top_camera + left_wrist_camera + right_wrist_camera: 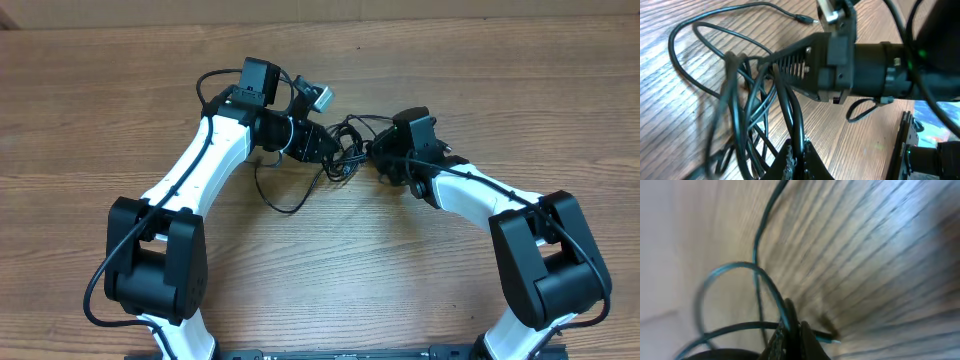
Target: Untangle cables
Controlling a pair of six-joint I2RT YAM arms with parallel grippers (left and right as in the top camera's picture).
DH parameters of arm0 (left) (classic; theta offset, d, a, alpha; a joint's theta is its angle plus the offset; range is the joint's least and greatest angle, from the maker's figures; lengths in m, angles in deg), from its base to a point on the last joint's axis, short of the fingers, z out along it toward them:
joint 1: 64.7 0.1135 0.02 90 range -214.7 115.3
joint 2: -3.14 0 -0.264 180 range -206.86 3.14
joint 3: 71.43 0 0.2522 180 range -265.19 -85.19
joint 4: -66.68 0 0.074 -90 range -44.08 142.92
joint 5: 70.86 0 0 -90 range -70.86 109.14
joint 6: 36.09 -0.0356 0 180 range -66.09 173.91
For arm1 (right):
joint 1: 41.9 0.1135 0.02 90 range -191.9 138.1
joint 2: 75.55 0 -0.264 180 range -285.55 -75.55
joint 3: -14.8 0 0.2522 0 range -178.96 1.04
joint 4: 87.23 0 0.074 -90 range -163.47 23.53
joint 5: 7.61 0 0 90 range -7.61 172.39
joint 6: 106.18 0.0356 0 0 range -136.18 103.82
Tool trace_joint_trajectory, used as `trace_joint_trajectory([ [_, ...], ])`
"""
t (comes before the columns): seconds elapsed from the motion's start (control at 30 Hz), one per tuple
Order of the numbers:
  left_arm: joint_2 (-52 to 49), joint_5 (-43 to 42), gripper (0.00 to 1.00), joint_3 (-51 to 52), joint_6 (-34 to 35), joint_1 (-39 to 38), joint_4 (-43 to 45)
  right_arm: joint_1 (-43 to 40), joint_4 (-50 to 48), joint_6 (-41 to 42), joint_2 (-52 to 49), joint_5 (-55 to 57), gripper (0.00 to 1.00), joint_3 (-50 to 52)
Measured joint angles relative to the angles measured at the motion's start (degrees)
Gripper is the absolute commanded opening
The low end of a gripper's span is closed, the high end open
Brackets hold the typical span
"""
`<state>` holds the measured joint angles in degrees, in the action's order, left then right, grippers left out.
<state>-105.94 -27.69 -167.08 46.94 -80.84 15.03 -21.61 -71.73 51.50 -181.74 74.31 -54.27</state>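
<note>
Two white-and-black robot arms are reaching away from the near edge of a wooden table [320, 290] and meeting over a bundle of thin black cables [345, 150] at its middle. Nearest, one slack loop [287, 210] is lying flat on the table, trailing from the bundle toward the left arm. Beyond it, the left gripper [795, 162] is keeping its fingers clamped on several strands. Just to its right, the right gripper [790, 337] is pinching one strand with its fingers together. Between them the cords are crossing and looping over one another. Farther out, a loose end with a small plug [807, 20] is lying free. The untangling appears to be at an early stage: both arms are gripping, but no cable is lying separate yet.
</note>
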Motion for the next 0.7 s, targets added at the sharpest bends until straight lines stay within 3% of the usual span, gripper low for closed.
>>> trace_joint_trajectory([
  [0.17, 0.0, -1.2, 0.04, -0.5, -1.2, 1.8, -0.7, -0.1, 15.0, -7.6, -0.1, 1.6, 0.04, -0.9],
  [0.3, 0.6, -1.6, 0.04, -4.8, -1.4, 9.3, -4.2, -1.2, 24.3, -9.4, 0.4, 3.2, 0.04, -3.7],
  [0.5, 6.0, -2.1, 0.04, -6.3, -1.9, 15.6, -7.3, -2.5, 38.9, -8.7, 4.2, 12.3, 0.04, -4.9],
  [0.7, 7.4, -3.3, 0.04, -6.8, -2.1, 16.2, -9.6, -4.3, 53.2, -4.3, 14.7, 26.3, 0.04, -5.1],
])
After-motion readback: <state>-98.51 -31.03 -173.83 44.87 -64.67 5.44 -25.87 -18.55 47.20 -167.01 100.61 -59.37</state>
